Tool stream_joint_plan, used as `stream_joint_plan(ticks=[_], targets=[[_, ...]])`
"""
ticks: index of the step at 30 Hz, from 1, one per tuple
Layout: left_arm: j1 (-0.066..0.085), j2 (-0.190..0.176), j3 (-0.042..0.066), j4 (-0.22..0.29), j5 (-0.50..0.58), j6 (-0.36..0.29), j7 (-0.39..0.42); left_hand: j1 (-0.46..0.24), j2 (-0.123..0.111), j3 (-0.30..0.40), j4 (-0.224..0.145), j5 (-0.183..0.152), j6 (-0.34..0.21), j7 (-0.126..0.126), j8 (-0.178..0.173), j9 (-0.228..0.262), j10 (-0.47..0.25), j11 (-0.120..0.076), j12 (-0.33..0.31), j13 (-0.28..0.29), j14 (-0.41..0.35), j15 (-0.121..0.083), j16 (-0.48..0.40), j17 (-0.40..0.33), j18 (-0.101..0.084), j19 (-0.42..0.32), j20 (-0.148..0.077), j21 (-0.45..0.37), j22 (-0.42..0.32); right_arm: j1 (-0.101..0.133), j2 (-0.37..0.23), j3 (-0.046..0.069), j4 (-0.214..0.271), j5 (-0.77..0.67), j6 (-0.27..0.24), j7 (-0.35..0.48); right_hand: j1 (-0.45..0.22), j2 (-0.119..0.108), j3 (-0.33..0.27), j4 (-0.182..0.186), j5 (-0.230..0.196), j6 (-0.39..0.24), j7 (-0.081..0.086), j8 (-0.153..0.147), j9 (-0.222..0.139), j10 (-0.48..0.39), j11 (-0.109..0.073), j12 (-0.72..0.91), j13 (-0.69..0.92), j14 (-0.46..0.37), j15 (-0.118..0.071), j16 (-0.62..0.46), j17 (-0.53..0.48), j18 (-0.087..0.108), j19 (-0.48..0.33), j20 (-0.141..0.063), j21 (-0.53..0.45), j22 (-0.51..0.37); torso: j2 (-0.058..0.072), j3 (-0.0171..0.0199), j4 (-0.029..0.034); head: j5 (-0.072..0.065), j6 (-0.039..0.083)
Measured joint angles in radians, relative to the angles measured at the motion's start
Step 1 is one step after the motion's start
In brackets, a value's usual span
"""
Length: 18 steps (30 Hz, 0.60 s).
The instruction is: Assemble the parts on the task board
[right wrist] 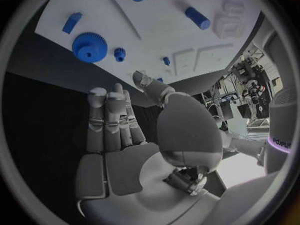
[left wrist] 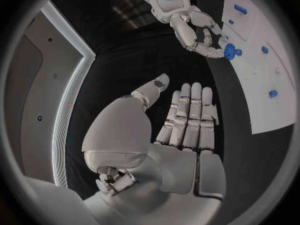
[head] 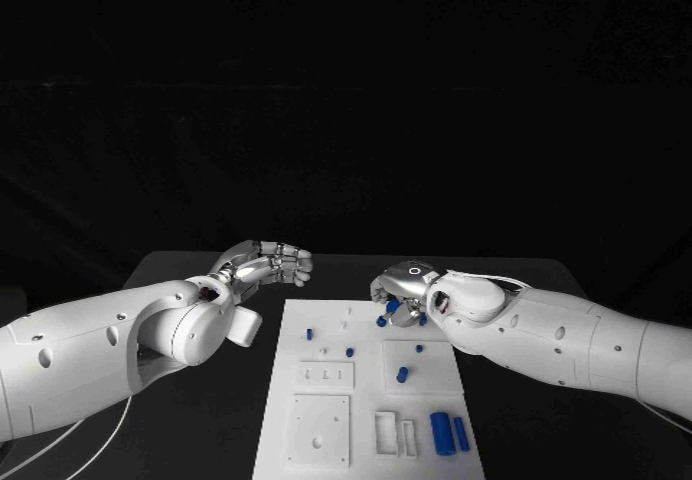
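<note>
Task board: right robot hand hovers empty, fingers apart, over blue gear; descend square, left robot hand open, idle.

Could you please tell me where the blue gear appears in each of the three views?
Head view: the gear seems to be the blue bit peeking out beneath the right hand, at the board's far end.
Left wrist view: the gear sits by the right hand's fingertips, near the board's edge.
Right wrist view: the gear lies beyond the fingertips, near the board's edge.
Shared landmark: the white board.
</note>
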<state>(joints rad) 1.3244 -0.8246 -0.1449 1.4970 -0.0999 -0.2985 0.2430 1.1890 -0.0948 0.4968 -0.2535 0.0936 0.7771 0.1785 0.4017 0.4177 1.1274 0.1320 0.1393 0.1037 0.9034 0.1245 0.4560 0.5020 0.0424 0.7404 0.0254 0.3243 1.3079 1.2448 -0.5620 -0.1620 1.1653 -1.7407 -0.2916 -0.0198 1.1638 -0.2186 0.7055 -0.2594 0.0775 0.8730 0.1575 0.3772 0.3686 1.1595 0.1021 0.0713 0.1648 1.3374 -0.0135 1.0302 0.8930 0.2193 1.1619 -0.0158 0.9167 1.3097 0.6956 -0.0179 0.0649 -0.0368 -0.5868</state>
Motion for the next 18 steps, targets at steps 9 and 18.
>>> stream_joint_plan(ticks=[9,18], targets=[[0.0,-0.003,0.001,0.008,0.0,0.003,-0.001,-0.004,-0.004,0.0,0.0,0.004,0.0,0.0,-0.002,0.0,0.004,0.004,0.0,0.0,0.002,0.002,-0.004,0.001,-0.004,0.0,0.0,0.0,0.0,-0.009,0.022,-0.001,-0.037,-0.022,0.0,-0.011,0.004,-0.004,0.008,0.003,-0.004,0.0,0.0,0.0,0.0,-0.003,0.003,0.0,-0.003,-0.001,0.001,0.004,-0.003,-0.001,0.0,0.0,0.001,0.0,0.018,-0.0025,0.0088,-0.006,0.003],[0.0,0.008,0.001,-0.001,0.0,0.008,-0.002,-0.008,0.0,0.003,-0.003,0.004,0.0,0.0,-0.004,-0.001,0.004,0.004,-0.004,-0.001,0.002,0.002,-0.004,0.001,-0.004,0.0,0.0,0.0,0.0,-0.017,0.031,-0.001,-0.06,-0.029,0.007,-0.014,-0.005,-0.013,0.011,0.006,0.004,0.0,0.0,0.0,0.001,-0.007,0.007,0.0,-0.006,-0.002,0.001,0.011,-0.008,-0.002,0.0,0.0,0.007,0.0,0.034,-0.005,0.0132,-0.011,0.002]])
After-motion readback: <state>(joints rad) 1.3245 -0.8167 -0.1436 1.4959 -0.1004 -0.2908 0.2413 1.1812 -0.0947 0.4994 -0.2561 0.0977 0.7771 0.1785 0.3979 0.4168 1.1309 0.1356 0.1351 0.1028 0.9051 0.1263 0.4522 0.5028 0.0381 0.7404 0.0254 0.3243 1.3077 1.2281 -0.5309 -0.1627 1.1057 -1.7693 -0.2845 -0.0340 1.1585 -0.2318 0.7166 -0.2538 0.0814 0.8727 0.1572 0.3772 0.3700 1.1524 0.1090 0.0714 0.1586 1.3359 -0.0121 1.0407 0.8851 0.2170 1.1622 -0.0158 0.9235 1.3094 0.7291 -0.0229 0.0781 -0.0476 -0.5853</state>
